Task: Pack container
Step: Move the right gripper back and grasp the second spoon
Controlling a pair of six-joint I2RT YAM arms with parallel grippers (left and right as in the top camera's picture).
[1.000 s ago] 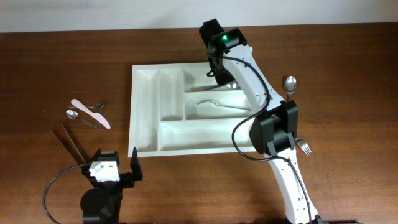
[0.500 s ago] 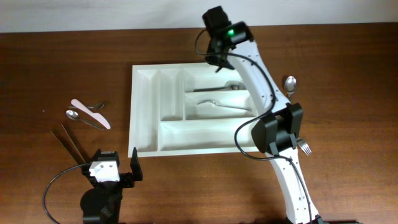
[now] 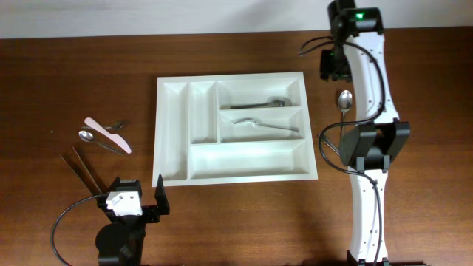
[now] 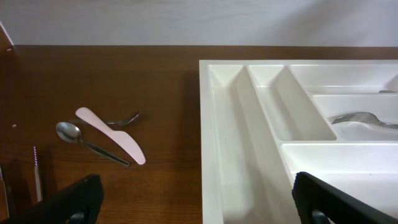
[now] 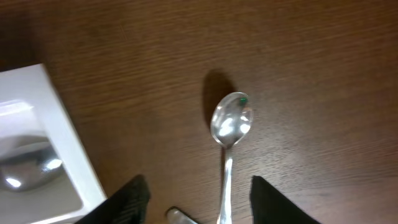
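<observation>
The white container (image 3: 159, 133) lies mid-table, with two narrow upright compartments on the left and three long ones on the right. A spoon (image 3: 260, 103) lies in the top long compartment and a fork (image 3: 264, 125) in the middle one. My right gripper (image 3: 334, 66) is open and empty, off the container's far right corner. It hovers over a loose spoon (image 3: 344, 98) that lies on the table. In the right wrist view that spoon (image 5: 230, 124) lies between the open fingers (image 5: 199, 208). My left gripper (image 3: 137, 203) is open and empty at the front left.
A pink knife (image 3: 107, 134), a spoon (image 3: 94, 138), a small fork (image 3: 117, 125) and chopsticks (image 3: 85, 168) lie left of the container. The left wrist view shows the container's left rim (image 4: 211, 124) and the knife (image 4: 112, 134). Another metal utensil tip (image 5: 180, 216) lies beside the loose spoon.
My right gripper moved from over the container's top long compartment to the right and back, off the container, to above the loose spoon. The left arm has not moved.
</observation>
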